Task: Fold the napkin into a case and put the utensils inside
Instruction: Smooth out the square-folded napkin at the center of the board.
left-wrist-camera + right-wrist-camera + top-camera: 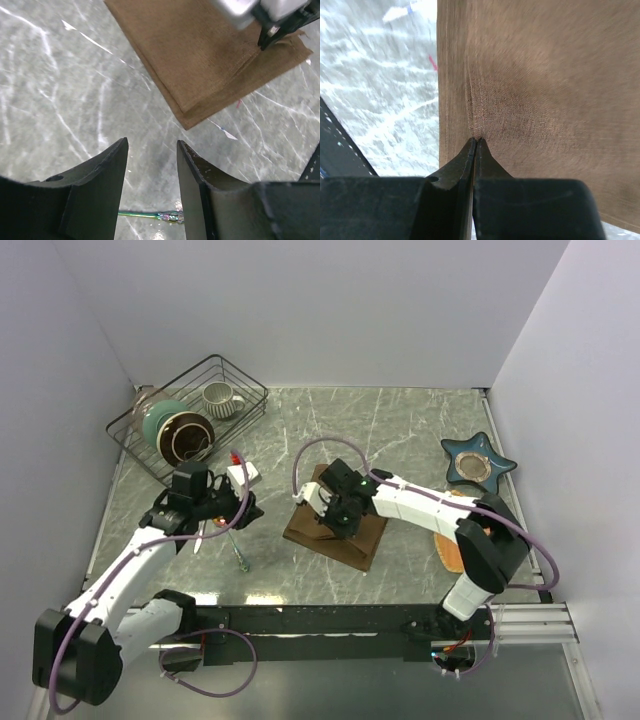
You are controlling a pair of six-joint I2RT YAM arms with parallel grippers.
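The dark-brown napkin lies folded in layers on the marble table, right of centre. My right gripper is at its front part. In the right wrist view the cloth fills the middle and right of the frame, and the right gripper is shut, pinching a puckered bit of the top layer near a folded edge. My left gripper hovers left of the napkin. The left gripper is open with nothing between its fingers. One slim utensil with an iridescent handle lies on the table just under it.
A black wire basket with a mug and bowls stands at the back left. A small white part sits on the left wrist. A blue star-shaped dish sits at the right, and an orange mat shows behind the right arm.
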